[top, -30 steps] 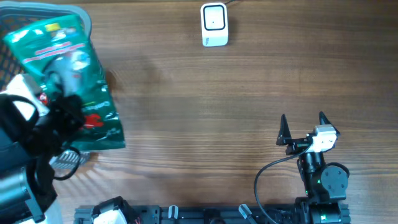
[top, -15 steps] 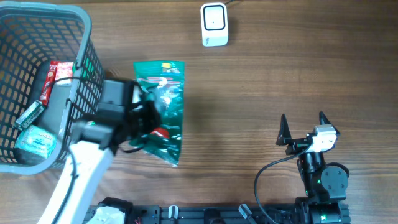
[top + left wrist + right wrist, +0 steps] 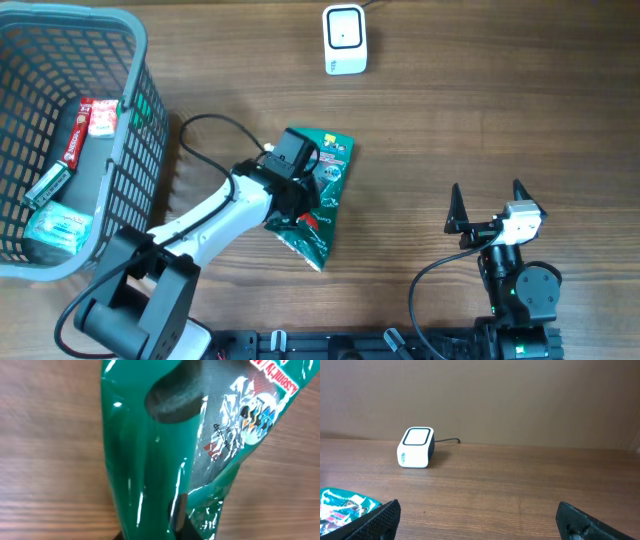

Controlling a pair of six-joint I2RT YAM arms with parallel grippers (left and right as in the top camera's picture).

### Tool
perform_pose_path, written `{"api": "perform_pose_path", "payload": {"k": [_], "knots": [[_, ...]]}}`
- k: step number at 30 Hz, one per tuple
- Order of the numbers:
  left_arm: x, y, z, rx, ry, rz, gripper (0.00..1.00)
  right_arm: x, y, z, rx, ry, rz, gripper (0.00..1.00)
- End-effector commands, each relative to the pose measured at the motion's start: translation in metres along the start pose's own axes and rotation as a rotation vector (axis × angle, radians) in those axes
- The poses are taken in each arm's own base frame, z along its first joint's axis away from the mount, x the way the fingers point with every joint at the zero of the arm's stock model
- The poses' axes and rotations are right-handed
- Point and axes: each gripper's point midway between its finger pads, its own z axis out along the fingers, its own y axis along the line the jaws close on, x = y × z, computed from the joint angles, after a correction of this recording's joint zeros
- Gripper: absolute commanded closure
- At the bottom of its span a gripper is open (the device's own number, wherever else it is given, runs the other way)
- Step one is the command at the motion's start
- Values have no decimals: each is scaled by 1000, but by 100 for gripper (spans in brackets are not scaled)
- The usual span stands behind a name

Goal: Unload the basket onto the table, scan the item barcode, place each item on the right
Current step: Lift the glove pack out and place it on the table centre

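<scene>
Green glossy plastic bag of work gloves is sitting left of centre over the brown wooden table (image 3: 450,120), long axis running slantwise, printed end pointing to the far side. Whether it is resting on the wood or being held just above it is not clear. Bare wood is lying between the bag and the white box-shaped barcode scanner (image 3: 344,38) at the far edge, and more of it is stretching off to the right. Grey plastic mesh basket (image 3: 138,110) is standing to the left, apart from the bag.

Left gripper (image 3: 300,195) is clamping the bag at mid-length. In the left wrist view a black finger (image 3: 177,395) is pressing into the film and the foil is bunching round it. The white left arm is reaching diagonally from the near-left corner, wrist over the bag.

Right gripper (image 3: 487,195) is sitting at near right, well apart from the bag, jaws spread wide, gripping nothing, pointing toward the far side.
</scene>
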Motion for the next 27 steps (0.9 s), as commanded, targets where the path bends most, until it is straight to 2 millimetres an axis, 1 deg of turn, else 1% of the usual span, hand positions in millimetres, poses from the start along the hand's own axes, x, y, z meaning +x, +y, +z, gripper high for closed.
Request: {"api": "perform_pose_path", "payload": {"k": [1, 2, 3, 4, 6, 7, 8, 10, 12, 14, 16, 17, 18, 19, 20, 21, 22, 25, 26, 27], "knots": [[-20, 12, -7, -69, -90, 293, 63, -2, -2, 0, 11, -9, -8, 0], [-20, 14, -7, -78, -82, 396, 39, -2, -2, 0, 10, -9, -8, 0], [-19, 16, -7, -86, -71, 453, 13, -2, -2, 0, 11, -9, -8, 0], [-18, 15, -9, -85, -70, 458, 0, -2, -2, 0, 11, -9, -8, 1], [-22, 10, -20, -79, -81, 434, 0, -2, -2, 0, 11, -9, -8, 0], [-26, 5, -32, -71, -94, 429, 0, -2, -2, 0, 10, -9, -8, 0], [-31, -1, -47, -61, -117, 431, 0, -2, -2, 0, 11, -9, -8, 0], [-45, -13, -85, -53, -191, 433, 0, -2, -2, 0, 10, -9, -8, 0], [-66, -26, -142, -48, -328, 428, 0, -2, -2, 0, 10, -9, -8, 1], [-83, -33, -193, -46, -464, 413, 0, -2, -2, 0, 10, -9, -8, 0], [-96, -36, -252, -24, -614, 381, 0, -2, -2, 0, 11, -9, -8, 0], [-99, -35, -274, -4, -667, 364, 0, -2, -2, 0, 10, -9, -8, 0], [-100, -29, -290, 4, -710, 341, 0, -2, -2, 0, 11, -9, -8, 0], [-103, -17, -303, -14, -746, 306, 0, -2, -2, 0, 10, -9, -8, 0], [-105, 1, -312, -43, -770, 235, 0, -2, -2, 0, 11, -9, -8, 0], [-105, 17, -318, -65, -779, 161, 0, -2, -2, 0, 10, -9, -8, 0], [-101, 44, -323, -104, -771, 73, 0, -2, -2, 0, 10, -9, -8, 0], [-94, 88, -329, -170, -758, -111, 0, -2, -2, 0, 10, -9, -8, 0], [-93, 99, -332, -184, -763, -167, 0, -2, -2, 0, 10, -9, -8, 0], [-95, 118, -339, -201, -787, -258, 0, -2, -2, 0, 10, -9, -8, 0]]}}
